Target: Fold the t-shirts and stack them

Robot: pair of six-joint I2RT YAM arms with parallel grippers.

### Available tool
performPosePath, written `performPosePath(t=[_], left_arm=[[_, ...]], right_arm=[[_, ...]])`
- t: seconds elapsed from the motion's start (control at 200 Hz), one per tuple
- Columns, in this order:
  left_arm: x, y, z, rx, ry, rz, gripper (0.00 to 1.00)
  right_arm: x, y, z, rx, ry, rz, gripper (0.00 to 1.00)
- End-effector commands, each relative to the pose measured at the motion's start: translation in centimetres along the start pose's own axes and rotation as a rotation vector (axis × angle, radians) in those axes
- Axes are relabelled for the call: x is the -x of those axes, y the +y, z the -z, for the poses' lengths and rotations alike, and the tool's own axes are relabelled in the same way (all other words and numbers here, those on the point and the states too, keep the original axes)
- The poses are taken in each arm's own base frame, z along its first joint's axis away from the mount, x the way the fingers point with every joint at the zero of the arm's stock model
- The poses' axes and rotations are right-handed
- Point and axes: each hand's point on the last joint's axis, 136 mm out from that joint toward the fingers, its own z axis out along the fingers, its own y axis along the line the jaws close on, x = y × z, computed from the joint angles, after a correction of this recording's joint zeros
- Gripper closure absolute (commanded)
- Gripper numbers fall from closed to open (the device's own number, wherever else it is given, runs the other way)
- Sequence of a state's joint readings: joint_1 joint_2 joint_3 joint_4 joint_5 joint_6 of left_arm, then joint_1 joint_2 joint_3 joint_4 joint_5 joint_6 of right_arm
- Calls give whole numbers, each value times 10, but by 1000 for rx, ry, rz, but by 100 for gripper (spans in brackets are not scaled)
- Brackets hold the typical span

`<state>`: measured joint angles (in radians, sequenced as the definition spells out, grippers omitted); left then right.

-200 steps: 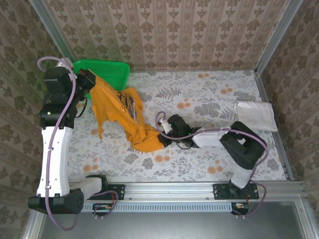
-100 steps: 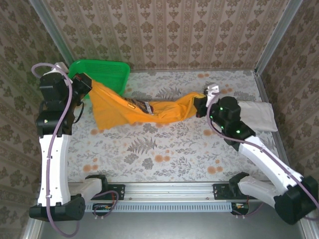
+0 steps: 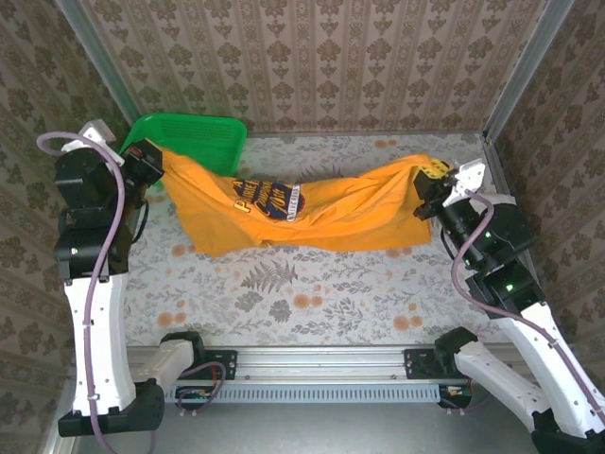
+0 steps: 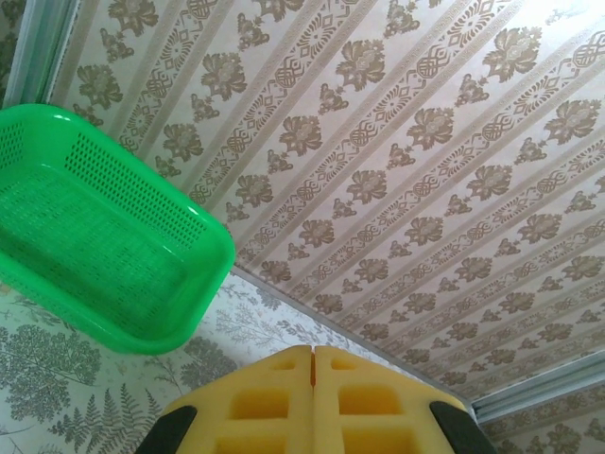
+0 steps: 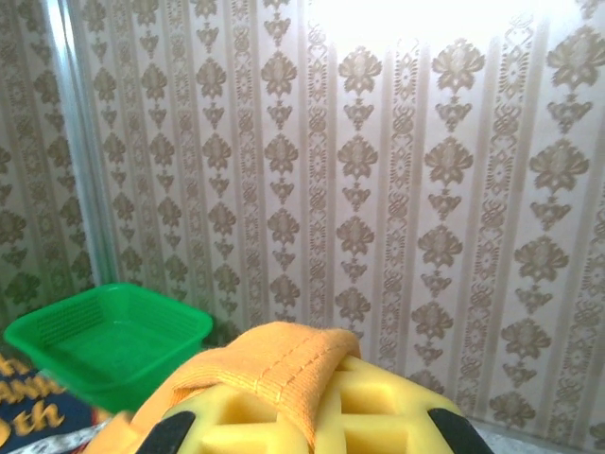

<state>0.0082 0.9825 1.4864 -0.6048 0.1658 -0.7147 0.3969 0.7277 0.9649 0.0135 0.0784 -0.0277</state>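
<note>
A mustard-orange cotton t-shirt [image 3: 331, 203] spans the far half of the floral-patterned table [image 3: 312, 293], barring passage almost from left edge to right. Its ends are pinched in the left gripper [image 3: 156, 163] and the right gripper [image 3: 427, 184]. A green plastic mesh basket [image 3: 203, 132] blocks the far left corner. The near half, up to the metal rail [image 3: 321, 357], lies open, as does a strip along the far edge below the wallpapered walls [image 3: 321, 57].
</note>
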Motion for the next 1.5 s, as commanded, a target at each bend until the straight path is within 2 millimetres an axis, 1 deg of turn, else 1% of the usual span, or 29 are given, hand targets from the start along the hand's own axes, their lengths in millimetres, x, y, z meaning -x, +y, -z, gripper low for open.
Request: performPosePath(t=[0.0,0.06,0.13,0.245,0.36,0.43,0.535,0.6,0.605,0.62,0.705,0.825,0.955,0.975,1.0,1.03,1.06,1.065,1.075,1.105,1.13,1.16,1.185,1.22,1.27,1.34,1.415,1.455,1.49], left_arm=[[0,-4,-18,-33,27,-2,100],[-9,3,-35,-25,64,24,100],[-26,14,-61,-19,127,56,100],[-59,34,-102,7,250,98,100],[-93,56,-141,51,338,120,100],[-112,68,-164,76,396,129,100],[-139,79,-198,101,469,130,100],[-153,83,-219,102,503,119,100],[-153,84,-221,102,505,118,100],[-156,84,-225,105,510,115,100],[-167,88,-247,115,537,110,100],[-172,85,-273,110,542,103,100],[-176,79,-295,108,557,98,100],[-177,78,-298,107,561,95,96],[-178,75,-301,101,565,92,89],[-180,73,-303,97,575,89,76],[-181,70,-304,89,582,86,62],[-181,69,-304,88,583,85,59],[-182,68,-304,85,585,82,54],[-183,65,-302,77,587,74,40],[-182,63,-299,77,584,65,30],[-181,62,-295,80,572,49,20],[-179,62,-290,85,562,35,10],[-178,63,-281,97,548,19,1],[-174,69,-267,125,524,6,0],[-174,81,-244,169,495,-10,0],[-173,94,-217,212,460,-22,0],[-176,104,-202,235,453,-23,0],[-177,112,-188,253,446,-19,0]], right_arm=[[-30,-18,-19,-105,126,47,100],[-43,-24,-30,-133,170,44,100],[-65,-32,-44,-161,227,26,100],[-109,-46,-65,-206,330,-16,100],[-155,-61,-81,-232,417,-66,100],[-179,-69,-90,-250,456,-91,100],[-212,-84,-105,-275,503,-130,100],[-227,-92,-115,-284,525,-145,100],[-227,-93,-115,-286,523,-145,100],[-238,-94,-119,-288,546,-147,100],[-259,-104,-132,-302,581,-156,100],[-279,-117,-150,-322,606,-162,100],[-293,-133,-167,-345,618,-182,100],[-294,-135,-170,-345,622,-186,100],[-295,-137,-173,-347,627,-190,100],[-295,-140,-175,-351,632,-190,87],[-292,-140,-177,-351,630,-185,68],[-291,-140,-177,-349,628,-184,67],[-290,-140,-178,-348,626,-181,59],[-286,-137,-178,-334,617,-177,44],[-282,-134,-178,-319,608,-176,37],[-278,-127,-179,-291,597,-175,30],[-275,-120,-178,-264,591,-170,26],[-275,-109,-177,-226,590,-158,22],[-273,-89,-175,-157,591,-122,19],[-277,-53,-171,-50,604,-50,17],[-283,-2,-166,88,618,40,16],[-288,22,-163,153,627,76,16],[-293,49,-159,224,633,96,16]])
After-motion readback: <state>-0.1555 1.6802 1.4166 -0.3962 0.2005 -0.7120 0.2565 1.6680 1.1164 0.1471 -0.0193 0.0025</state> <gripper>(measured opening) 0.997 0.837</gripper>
